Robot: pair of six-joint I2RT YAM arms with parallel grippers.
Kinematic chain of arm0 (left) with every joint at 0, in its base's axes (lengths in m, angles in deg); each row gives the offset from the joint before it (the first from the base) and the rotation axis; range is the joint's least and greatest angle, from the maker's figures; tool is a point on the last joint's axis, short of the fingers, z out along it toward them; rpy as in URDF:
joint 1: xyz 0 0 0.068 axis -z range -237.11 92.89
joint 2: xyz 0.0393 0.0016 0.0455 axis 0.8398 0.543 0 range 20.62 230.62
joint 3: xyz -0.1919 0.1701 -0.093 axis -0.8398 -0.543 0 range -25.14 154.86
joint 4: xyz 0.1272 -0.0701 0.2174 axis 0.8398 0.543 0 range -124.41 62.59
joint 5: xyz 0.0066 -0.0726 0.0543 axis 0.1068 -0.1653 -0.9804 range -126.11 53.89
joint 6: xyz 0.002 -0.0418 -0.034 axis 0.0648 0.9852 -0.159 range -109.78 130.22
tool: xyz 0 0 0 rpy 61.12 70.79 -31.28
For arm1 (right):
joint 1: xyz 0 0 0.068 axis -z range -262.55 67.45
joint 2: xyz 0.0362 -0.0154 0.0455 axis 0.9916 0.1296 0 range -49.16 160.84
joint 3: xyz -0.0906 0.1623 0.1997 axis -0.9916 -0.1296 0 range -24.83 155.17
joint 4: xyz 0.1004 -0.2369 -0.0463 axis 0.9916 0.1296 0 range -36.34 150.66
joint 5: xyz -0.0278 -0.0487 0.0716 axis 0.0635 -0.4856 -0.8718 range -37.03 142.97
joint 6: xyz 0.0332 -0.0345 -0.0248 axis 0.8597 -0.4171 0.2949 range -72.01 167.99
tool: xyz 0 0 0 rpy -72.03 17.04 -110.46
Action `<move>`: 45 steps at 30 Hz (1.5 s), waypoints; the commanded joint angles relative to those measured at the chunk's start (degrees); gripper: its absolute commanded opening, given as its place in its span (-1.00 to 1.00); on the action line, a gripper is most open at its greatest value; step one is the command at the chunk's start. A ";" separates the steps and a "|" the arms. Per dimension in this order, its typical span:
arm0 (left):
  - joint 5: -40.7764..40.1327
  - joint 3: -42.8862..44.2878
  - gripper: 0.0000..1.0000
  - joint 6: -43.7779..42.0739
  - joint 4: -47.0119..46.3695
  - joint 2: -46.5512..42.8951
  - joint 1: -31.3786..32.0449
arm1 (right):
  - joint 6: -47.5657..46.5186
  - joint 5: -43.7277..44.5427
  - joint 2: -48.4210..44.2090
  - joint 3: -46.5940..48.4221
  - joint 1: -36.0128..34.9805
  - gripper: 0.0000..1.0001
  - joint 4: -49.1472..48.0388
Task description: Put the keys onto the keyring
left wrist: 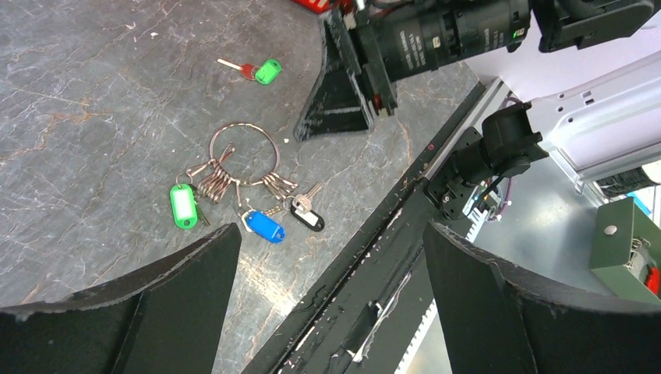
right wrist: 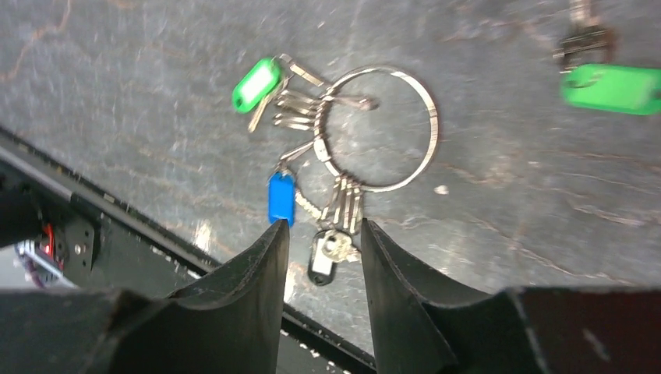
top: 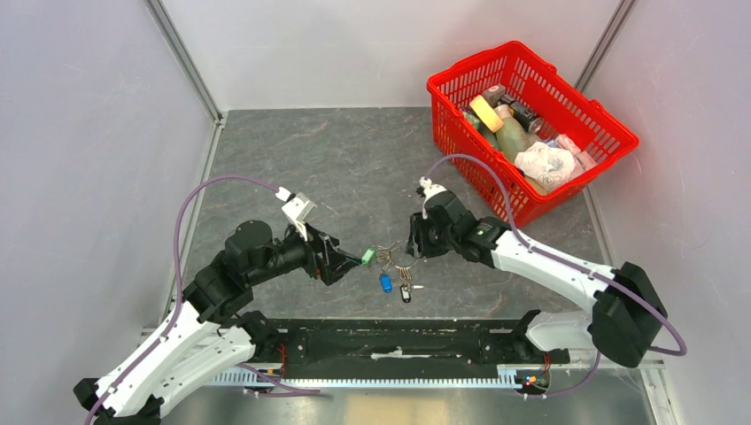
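The keyring [right wrist: 431,117] is a thin silver ring lying flat on the grey table. Keys hang on it with a green tag [right wrist: 256,84], a blue tag [right wrist: 281,196] and a dark tag [right wrist: 319,265]. A loose key with a red head and a green tag [right wrist: 612,87] lies apart from the ring, also seen in the left wrist view [left wrist: 267,72]. My right gripper [right wrist: 323,227] hovers part open above the right side of the ring, holding nothing. My left gripper [left wrist: 331,234] stands wide open and empty beside the bunch [top: 390,261], near the green tag [top: 367,256].
A red basket [top: 460,150] full of bottles and packets stands at the back right. The black base rail [top: 398,341] runs along the near edge, close in front of the keys. White walls enclose the table on both sides.
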 commanded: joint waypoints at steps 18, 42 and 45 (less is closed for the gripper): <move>-4.56 0.66 0.86 -2.14 2.84 -2.96 -0.18 | -26.34 -12.88 20.02 13.31 -6.81 -0.09 -3.38; -13.66 1.31 0.87 -5.03 8.72 -9.98 -0.18 | -40.13 -7.41 31.60 17.68 -8.94 -0.02 -5.11; -13.57 1.40 0.87 -5.08 8.65 -10.00 -0.18 | -40.26 -6.92 32.09 17.66 -9.14 -0.03 -5.43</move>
